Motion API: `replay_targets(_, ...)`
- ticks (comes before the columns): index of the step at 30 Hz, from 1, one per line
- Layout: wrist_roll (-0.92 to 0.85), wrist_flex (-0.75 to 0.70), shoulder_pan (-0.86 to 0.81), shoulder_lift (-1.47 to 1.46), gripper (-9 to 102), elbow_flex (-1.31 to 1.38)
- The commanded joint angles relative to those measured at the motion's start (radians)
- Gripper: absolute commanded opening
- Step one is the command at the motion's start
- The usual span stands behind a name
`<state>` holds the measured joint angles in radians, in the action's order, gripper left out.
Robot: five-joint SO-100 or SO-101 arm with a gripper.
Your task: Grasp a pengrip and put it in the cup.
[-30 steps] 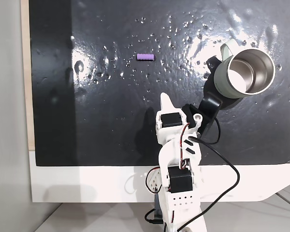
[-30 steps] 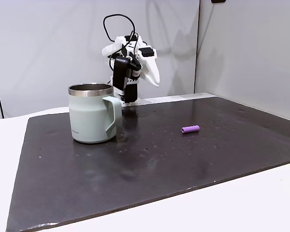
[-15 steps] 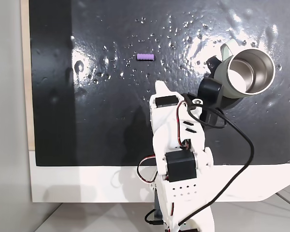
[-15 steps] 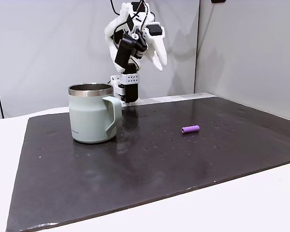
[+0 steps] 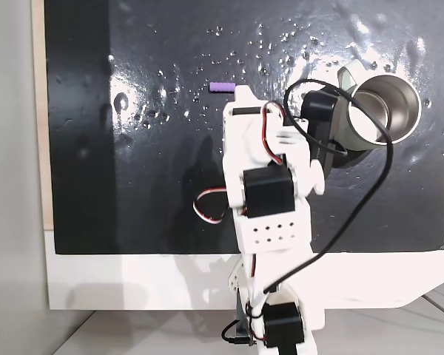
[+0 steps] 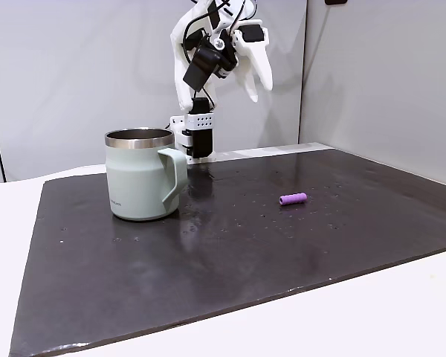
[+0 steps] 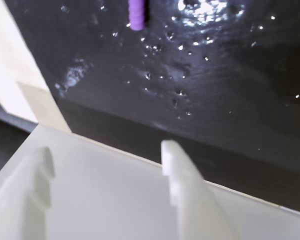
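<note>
The purple pengrip (image 5: pixel 223 87) lies on the black mat, left of the cup in one fixed view and at its right (image 6: pixel 293 198) in the other. It also shows at the top edge of the wrist view (image 7: pixel 136 12). The grey-green cup (image 6: pixel 143 175) stands upright with its steel inside showing (image 5: pixel 377 111). My white gripper (image 6: pixel 262 85) hangs high above the mat, behind the cup and pengrip, pointing down. From above, its tip (image 5: pixel 244 92) sits just right of the pengrip. Its fingers (image 7: pixel 172 155) are half open with nothing held.
The black mat (image 5: pixel 148 185) is wet-looking and glossy, lying on a white table (image 6: pixel 401 312). The arm's base (image 6: pixel 197 137) stands at the mat's far edge, close behind the cup. A black cable (image 5: pixel 370 214) loops beside the arm, near the cup.
The arm has risen from a low folded pose and stretched forward over the mat toward the pengrip. Pengrip and cup have not moved.
</note>
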<state>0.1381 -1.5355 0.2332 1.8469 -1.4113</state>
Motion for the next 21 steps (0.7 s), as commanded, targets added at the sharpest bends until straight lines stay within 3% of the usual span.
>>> replay_targets(1,0.035,-0.109,0.028,-0.158,22,0.253)
replay_targets(21,0.015,-0.153,0.058,-0.667,24,0.597)
